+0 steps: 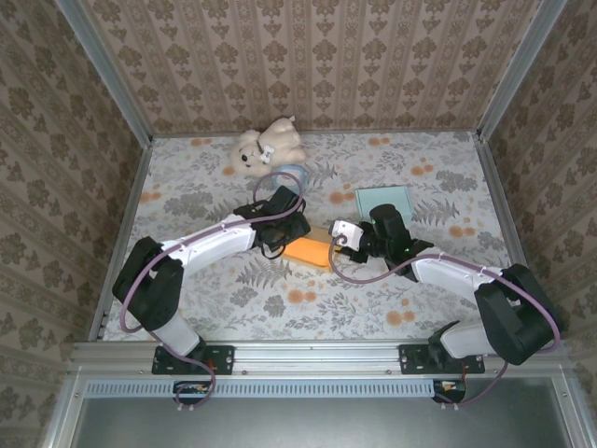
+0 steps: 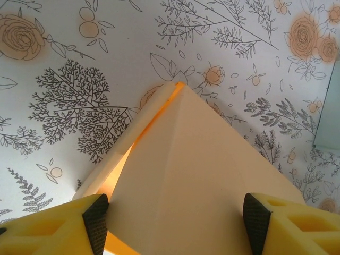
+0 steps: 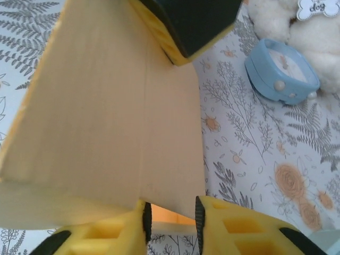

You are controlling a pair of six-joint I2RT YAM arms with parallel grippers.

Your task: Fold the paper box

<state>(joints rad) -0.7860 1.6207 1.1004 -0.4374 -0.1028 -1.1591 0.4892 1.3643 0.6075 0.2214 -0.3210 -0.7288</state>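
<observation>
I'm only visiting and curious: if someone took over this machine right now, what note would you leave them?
Left gripper: open wide, straddling the box.
Right gripper: open a little at a box edge, apparently not pinching it.
Box: lies between the two grippers.
Done: partly folded, with panels raised.
Left: finish and close the folds; which flaps are loose is hard to tell.

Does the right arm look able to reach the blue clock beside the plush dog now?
Probably yes. From the right gripper, the blue clock lies ahead and to the right, with bare table between; the paper box sits off to the left of that path.
</observation>
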